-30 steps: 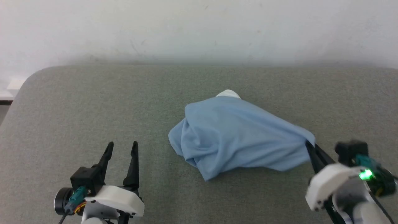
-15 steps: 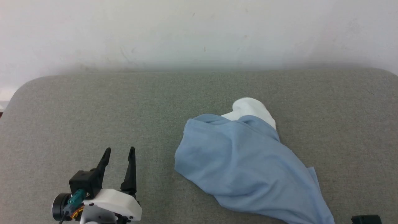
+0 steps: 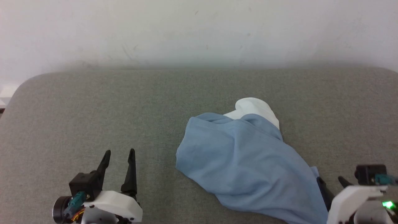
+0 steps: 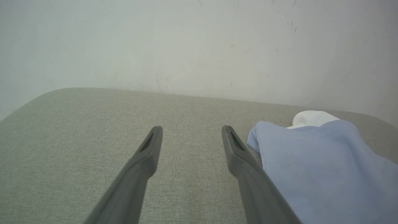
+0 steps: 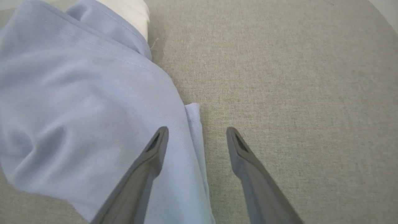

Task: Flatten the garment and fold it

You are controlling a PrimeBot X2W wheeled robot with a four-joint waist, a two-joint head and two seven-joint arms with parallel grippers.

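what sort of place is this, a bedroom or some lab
Probably an indoor room, perhaps with a bed or padded table: a grey fabric-covered surface with rounded corners, against a scuffed white wall, with a crumpled garment on it.

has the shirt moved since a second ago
Yes. On the grey surface, the garment has stretched rightward and toward the robot, uncovering more white cloth.

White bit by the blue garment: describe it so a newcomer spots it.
On the grey padded surface, find the crumpled light-blue garment. The white bit peeks out from its far edge: a rounded white lump, unlike the blue cloth and grey padding.
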